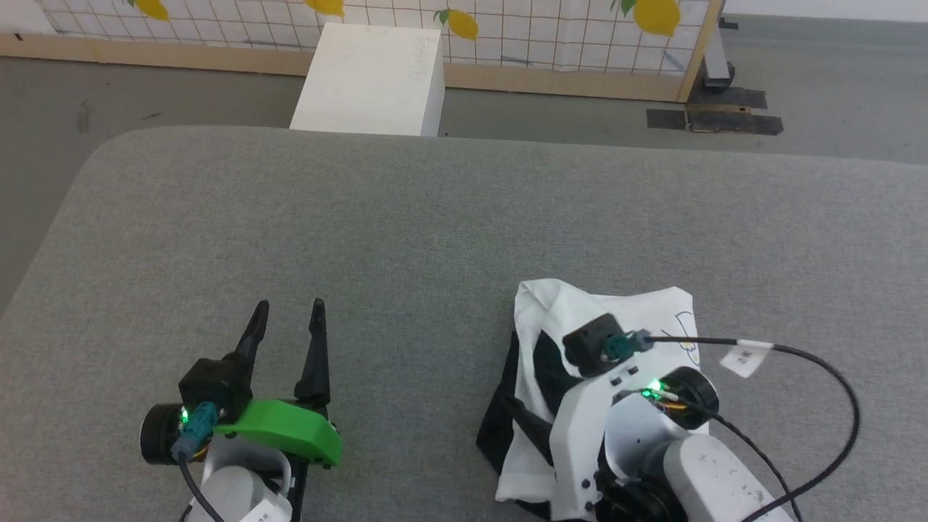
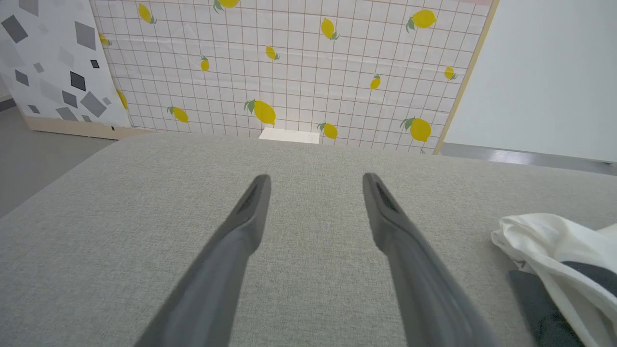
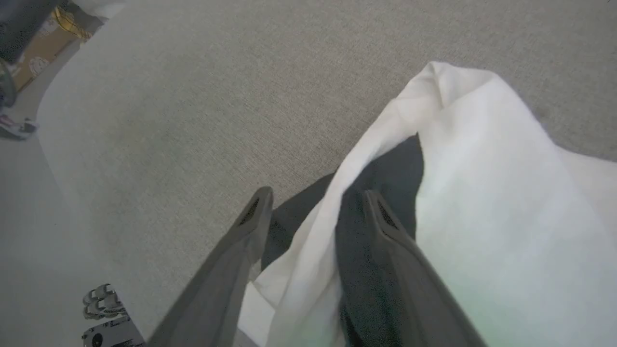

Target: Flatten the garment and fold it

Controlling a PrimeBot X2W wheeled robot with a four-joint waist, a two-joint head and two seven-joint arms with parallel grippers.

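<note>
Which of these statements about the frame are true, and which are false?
1. The garment lies spread out flat. False: it is folded over on itself.
2. The left gripper is open over the bare grey surface. True.
3. The right gripper has its fingers apart, with nothing between them. True.
4. The left gripper touches the garment. False: it is clear of it; the garment lies off to its right.
5. The white box stands on the grey surface. False: it stands on the floor beyond the surface's far edge.
</note>
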